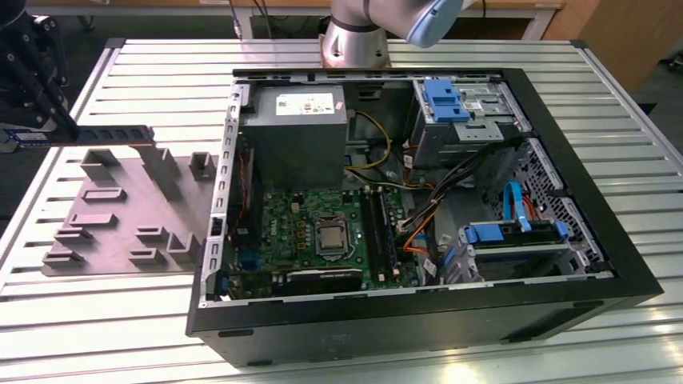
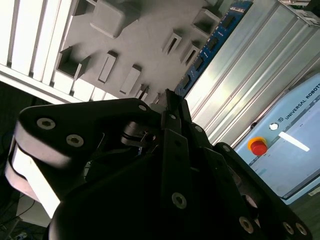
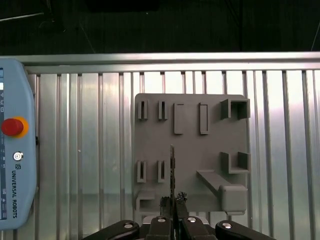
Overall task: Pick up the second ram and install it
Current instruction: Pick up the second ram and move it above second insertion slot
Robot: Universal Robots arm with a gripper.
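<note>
The gripper holds the second ram up over the grey fixture plate, its jaws pinching it near the middle.

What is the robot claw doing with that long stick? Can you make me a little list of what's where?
claw: shut on the second ram
second ram: held level in the air, over the grey fixture plate
grey fixture plate: lying on the slatted metal table, beside the computer case
computer case: open, with the motherboard showing inside
task so far: ram is in the claw, not yet in the case
</note>
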